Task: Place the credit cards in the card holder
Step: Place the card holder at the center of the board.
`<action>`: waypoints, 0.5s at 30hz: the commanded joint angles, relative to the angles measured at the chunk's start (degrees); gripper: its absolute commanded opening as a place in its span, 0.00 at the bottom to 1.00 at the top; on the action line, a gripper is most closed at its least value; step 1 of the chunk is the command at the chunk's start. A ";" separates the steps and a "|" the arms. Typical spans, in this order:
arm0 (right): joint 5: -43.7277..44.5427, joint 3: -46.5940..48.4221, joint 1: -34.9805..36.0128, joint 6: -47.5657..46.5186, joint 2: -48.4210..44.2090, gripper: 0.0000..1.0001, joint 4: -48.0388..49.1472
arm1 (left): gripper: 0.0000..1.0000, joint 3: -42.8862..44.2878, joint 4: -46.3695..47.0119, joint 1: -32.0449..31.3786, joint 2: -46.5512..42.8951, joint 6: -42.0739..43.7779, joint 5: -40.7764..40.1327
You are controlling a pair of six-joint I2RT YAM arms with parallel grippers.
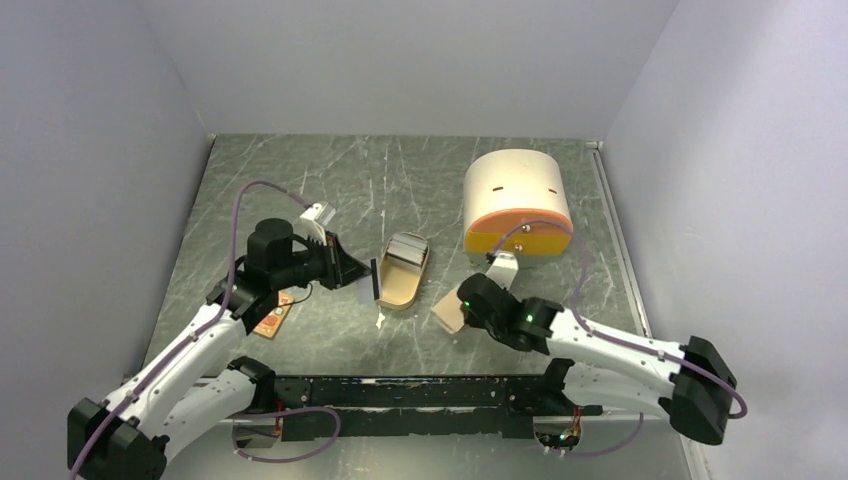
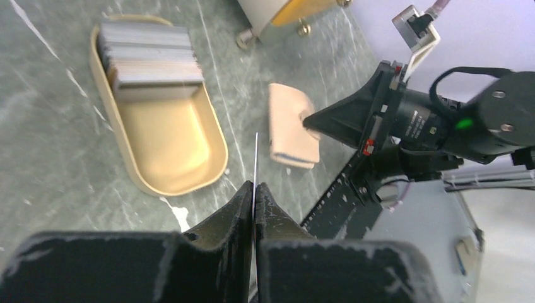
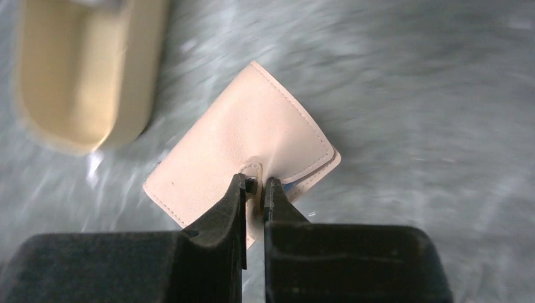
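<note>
My left gripper (image 2: 254, 186) is shut on a thin credit card (image 2: 255, 158), seen edge-on and standing upright above the table, beside the tin tray (image 1: 392, 292). More cards (image 2: 151, 60) are stacked at the far end of that tray. The beige card holder (image 3: 233, 139) is held up off the marble to the right of the tray (image 2: 170, 139). My right gripper (image 3: 255, 186) is shut on its snap tab. A sliver of blue (image 3: 293, 185) shows between the holder's leaves. From above, the holder (image 1: 443, 315) lies just left of the right gripper (image 1: 462, 305).
A large cream rounded box with an orange front (image 1: 517, 200) stands at the back right. An orange-red dotted piece (image 1: 272, 312) lies under the left arm. A black rail (image 1: 420, 392) runs along the near edge. Grey walls enclose three sides.
</note>
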 commanded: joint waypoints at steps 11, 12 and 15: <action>-14.86 2.97 3.47 -26.11 8.48 0.31 12.56 | 0.09 0.40 -6.54 -0.22 5.81 -5.33 4.16; -11.83 5.45 3.66 -21.57 9.38 0.35 8.03 | 0.09 0.09 -6.07 -0.22 6.06 -5.58 4.67; -7.78 10.05 5.48 -8.19 11.37 0.42 -0.38 | 0.09 -1.04 -4.79 -0.23 6.73 -6.25 5.47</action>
